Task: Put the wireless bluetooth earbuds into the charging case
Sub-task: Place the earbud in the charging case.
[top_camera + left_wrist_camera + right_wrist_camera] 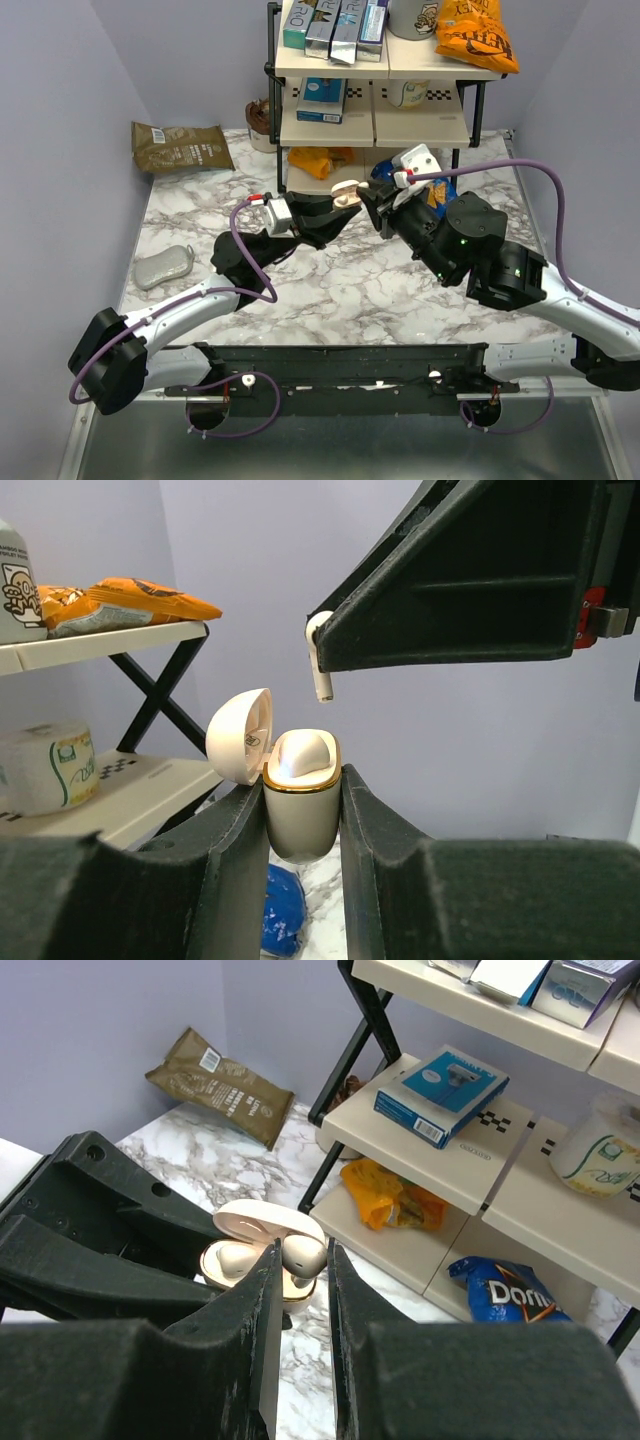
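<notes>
My left gripper [303, 785] is shut on the pale beige charging case [302, 810] and holds it upright above the table, with the lid [240, 736] hinged open to the left. One cream-white earbud [303, 752] sits in the case. My right gripper [302, 1252] is shut on the second cream-white earbud [305, 1254] and holds it just above the open case [235, 1260], stem down [321, 680], apart from it. In the top view the two grippers meet at the case [345, 194] in front of the rack. No black earbuds are in view.
A shelf rack [375, 120] stands right behind the grippers, holding boxes, an orange chip bag [475, 35] and a blue Doritos bag [505, 1288]. A brown pouch [180, 147] lies at the back left. A grey pouch [165, 265] lies at the left.
</notes>
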`<control>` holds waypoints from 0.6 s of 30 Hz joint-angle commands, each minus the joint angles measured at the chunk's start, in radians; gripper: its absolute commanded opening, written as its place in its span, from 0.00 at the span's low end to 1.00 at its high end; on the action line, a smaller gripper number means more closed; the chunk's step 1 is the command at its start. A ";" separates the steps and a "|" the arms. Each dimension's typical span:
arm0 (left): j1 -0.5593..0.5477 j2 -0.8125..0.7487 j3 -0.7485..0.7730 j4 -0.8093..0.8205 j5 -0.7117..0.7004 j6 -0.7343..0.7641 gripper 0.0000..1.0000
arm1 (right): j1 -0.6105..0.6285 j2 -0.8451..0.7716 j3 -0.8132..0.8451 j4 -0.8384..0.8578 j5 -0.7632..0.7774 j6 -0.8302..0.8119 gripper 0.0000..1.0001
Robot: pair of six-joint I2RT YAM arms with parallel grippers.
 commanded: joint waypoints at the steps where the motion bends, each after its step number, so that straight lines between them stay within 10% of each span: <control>1: -0.005 0.003 0.023 0.059 0.041 0.006 0.00 | 0.008 0.011 -0.002 0.036 0.019 -0.023 0.01; 18: -0.005 -0.031 0.026 0.010 0.027 0.007 0.00 | 0.008 0.040 -0.024 0.062 0.063 -0.049 0.01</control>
